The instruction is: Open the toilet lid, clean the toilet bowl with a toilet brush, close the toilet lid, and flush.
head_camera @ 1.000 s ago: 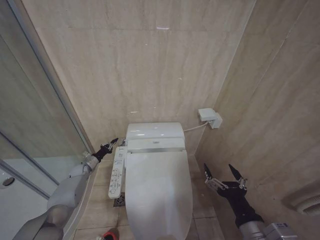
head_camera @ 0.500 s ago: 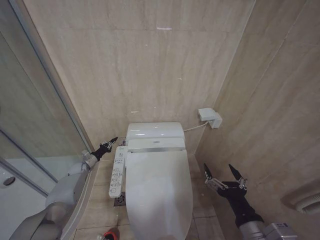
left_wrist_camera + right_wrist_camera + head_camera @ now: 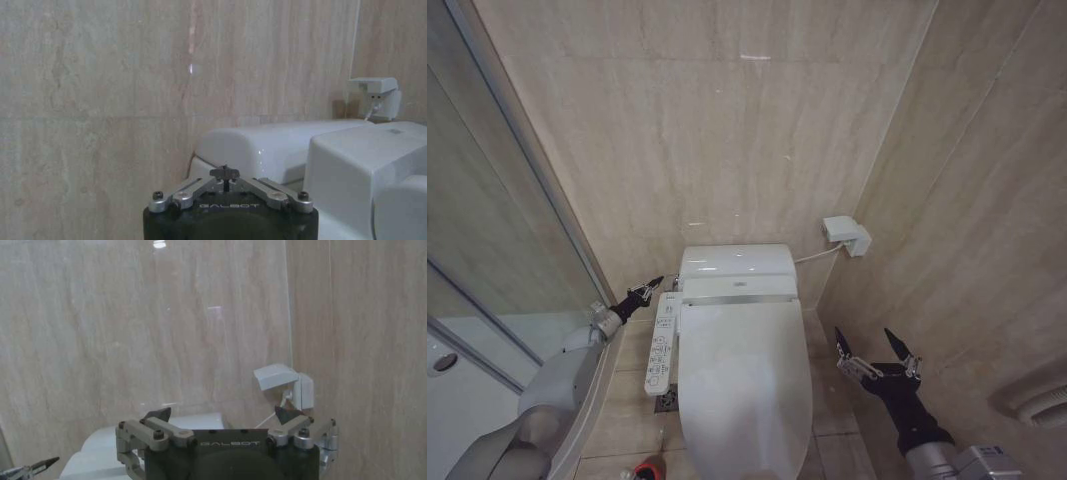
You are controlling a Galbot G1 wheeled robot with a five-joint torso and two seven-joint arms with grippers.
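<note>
The left gripper [image 3: 654,284] has its jaws pressed together into a single point, hovering just left of the button panel [image 3: 662,343] near the toilet's far end. The right gripper [image 3: 873,346] has its jaws spread wide on nothing (it hangs to the right of the toilet, apart from it). One toilet lid [image 3: 743,380] lies shut over the toilet bowl [image 3: 733,264], with one panel along its left side. One toilet brush [image 3: 651,466] sits in its red holder on the floor, near left. One white wall socket [image 3: 847,235] is mounted far right. Beige stone tiles [image 3: 727,130] cover the walls; a glass shower screen [image 3: 477,230] stands left.
</note>
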